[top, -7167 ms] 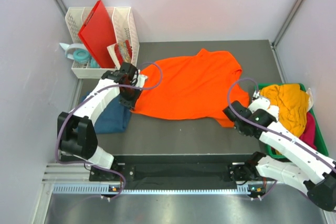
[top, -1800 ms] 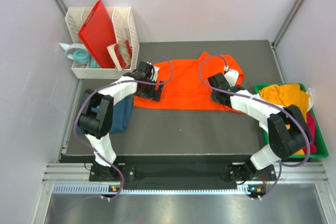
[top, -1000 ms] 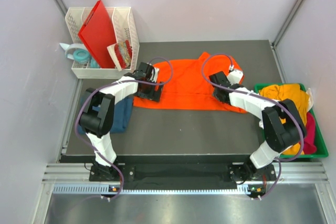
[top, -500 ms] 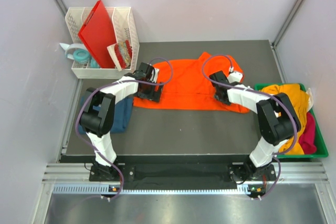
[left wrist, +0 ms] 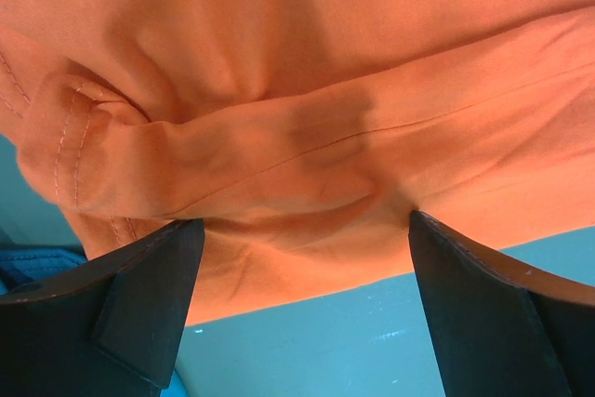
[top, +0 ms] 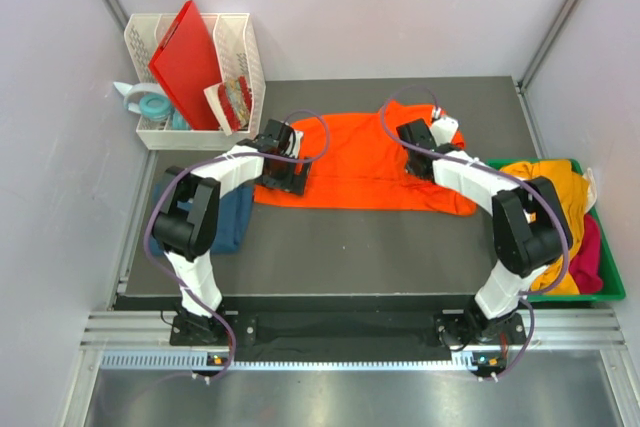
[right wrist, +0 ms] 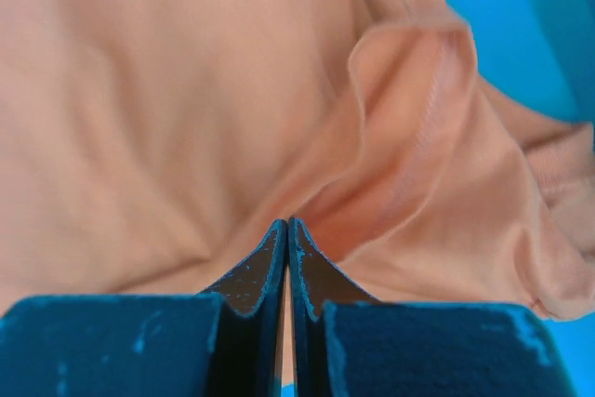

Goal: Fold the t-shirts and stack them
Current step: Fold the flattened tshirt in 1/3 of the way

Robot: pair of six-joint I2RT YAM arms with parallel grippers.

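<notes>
The bright orange t-shirt (top: 350,162) lies folded into a wide band across the middle of the dark table. My left gripper (top: 285,175) stands open over its left end. In the left wrist view the wide-apart fingers (left wrist: 139,295) straddle the shirt's near hem (left wrist: 307,90), their tips resting on the cloth. My right gripper (top: 415,137) is at the shirt's right part, near the sleeve. Its jaws (right wrist: 288,222) are shut, with a raised fold of orange cloth (right wrist: 409,137) pinched at their tips. A dark teal-blue t-shirt (top: 225,217) lies folded at the table's left edge.
A green bin (top: 612,287) at the right holds a mustard-yellow shirt (top: 555,192) and a pink one (top: 592,252). At the back left a white basket (top: 240,37) holds the red plastic board (top: 185,57). A roll of tape (top: 150,102) lies beside it.
My right gripper has closed on the orange cloth and moved a long way toward the far side of the table. The left arm has moved down and to the right, and its gripper has opened.
</notes>
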